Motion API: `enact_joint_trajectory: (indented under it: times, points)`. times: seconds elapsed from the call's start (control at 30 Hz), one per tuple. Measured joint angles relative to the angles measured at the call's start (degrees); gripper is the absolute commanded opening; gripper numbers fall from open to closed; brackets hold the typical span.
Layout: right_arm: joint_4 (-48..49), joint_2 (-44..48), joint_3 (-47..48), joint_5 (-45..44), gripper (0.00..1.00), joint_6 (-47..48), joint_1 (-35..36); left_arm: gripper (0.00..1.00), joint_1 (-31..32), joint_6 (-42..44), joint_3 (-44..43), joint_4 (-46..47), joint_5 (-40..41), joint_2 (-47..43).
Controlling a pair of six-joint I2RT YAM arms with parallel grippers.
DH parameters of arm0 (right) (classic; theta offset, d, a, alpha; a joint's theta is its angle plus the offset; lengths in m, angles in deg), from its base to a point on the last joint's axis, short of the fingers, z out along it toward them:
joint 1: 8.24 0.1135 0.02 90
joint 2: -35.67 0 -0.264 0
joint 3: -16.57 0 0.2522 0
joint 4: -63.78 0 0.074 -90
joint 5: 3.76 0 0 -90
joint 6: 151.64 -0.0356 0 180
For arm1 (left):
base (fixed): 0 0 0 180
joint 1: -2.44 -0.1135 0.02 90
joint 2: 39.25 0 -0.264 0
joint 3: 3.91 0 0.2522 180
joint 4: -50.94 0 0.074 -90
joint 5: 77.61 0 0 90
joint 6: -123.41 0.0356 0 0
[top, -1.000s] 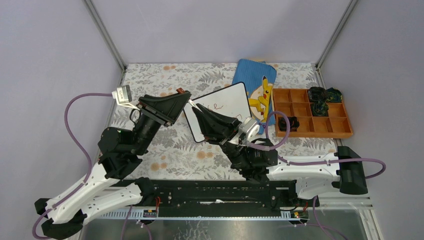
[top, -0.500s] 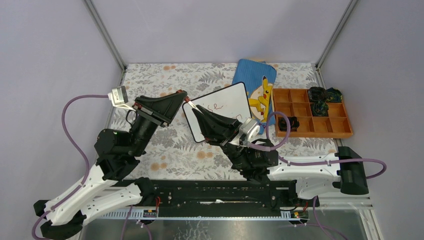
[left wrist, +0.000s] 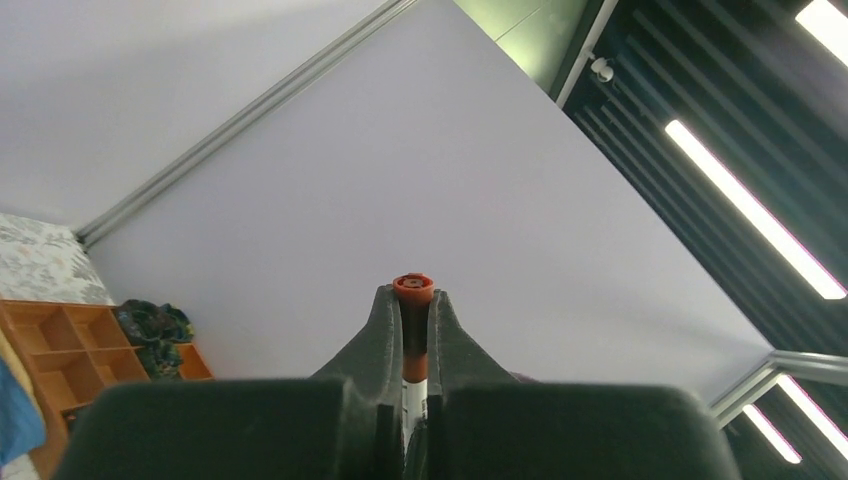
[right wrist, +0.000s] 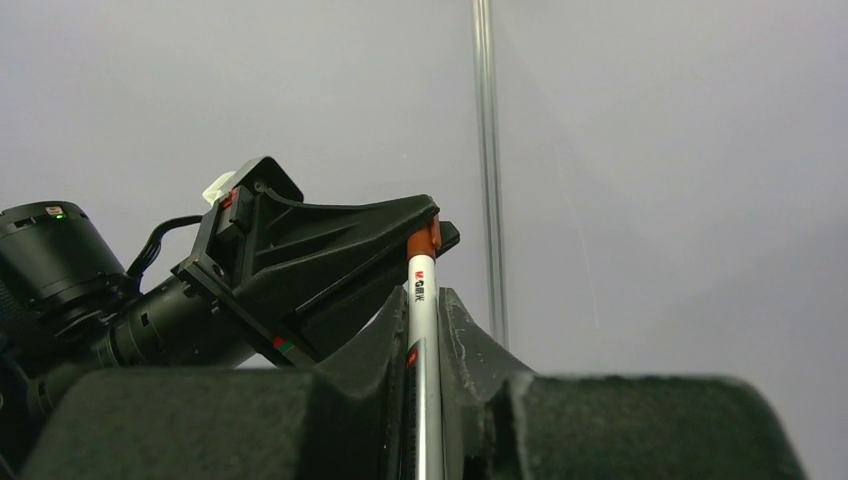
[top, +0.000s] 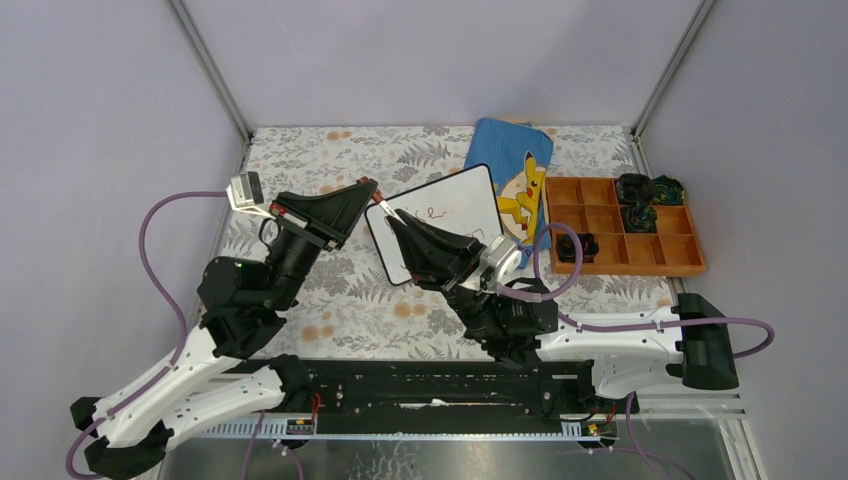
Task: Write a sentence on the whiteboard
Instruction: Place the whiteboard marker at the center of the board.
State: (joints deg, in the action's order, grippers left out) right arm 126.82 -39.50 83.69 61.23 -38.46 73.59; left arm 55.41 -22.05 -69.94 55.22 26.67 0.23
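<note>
The whiteboard (top: 458, 203) lies tilted on the flowered cloth, with red scribbles near its top edge. Both grippers meet above its left corner. My right gripper (top: 392, 216) is shut on the white barrel of a marker (right wrist: 421, 300), which points up and left. My left gripper (top: 367, 189) is shut on the marker's orange-red cap (left wrist: 414, 290), whose end shows just past the fingertips (left wrist: 385, 305). In the right wrist view the left gripper's (right wrist: 428, 218) black jaws clamp the cap at the top of the barrel. The marker's tip is hidden inside the cap.
A blue Pikachu pouch (top: 512, 158) lies behind the whiteboard, partly under it. An orange compartment tray (top: 612, 262) at the right holds dark bundles (top: 640, 190) in a few cells. Purple cables loop from both arms.
My left gripper has closed from open onto the marker's cap. The right gripper has held the marker's barrel in about the same place.
</note>
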Motion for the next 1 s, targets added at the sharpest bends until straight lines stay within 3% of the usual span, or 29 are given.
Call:
enact_joint_trajectory:
  times: [0.33, 0.73, 0.77, 0.8, 0.9, 1.0]
  points:
    - [2.5, -1.0, 0.0, -3.5, 0.00, 2.5, 0.3, 0.00, -0.6, -7.1, 3.8, 6.6, 0.7, 1.6]
    - [4.8, -3.5, 2.0, -4.9, 0.00, 4.2, 0.4, 0.00, 1.4, -7.9, 4.9, 9.6, 5.3, 2.0]
    - [4.8, -3.5, 2.0, -4.9, 0.00, 4.2, 0.4, 0.04, 1.4, -7.9, 4.9, 9.5, 5.5, 1.8]
    - [4.6, -3.5, 2.0, -4.9, 0.00, 4.2, 0.4, 0.20, 1.4, -7.8, 5.0, 9.2, 5.7, 1.5]
    - [1.9, -3.0, 1.8, -4.2, 0.00, 3.7, 0.4, 0.53, 2.0, -6.9, 5.5, 6.6, 7.0, -0.6]
    - [-1.6, -1.7, 1.4, -4.3, 0.00, 3.2, -0.2, 0.77, 4.6, -5.5, 6.5, 0.9, 5.5, -3.3]
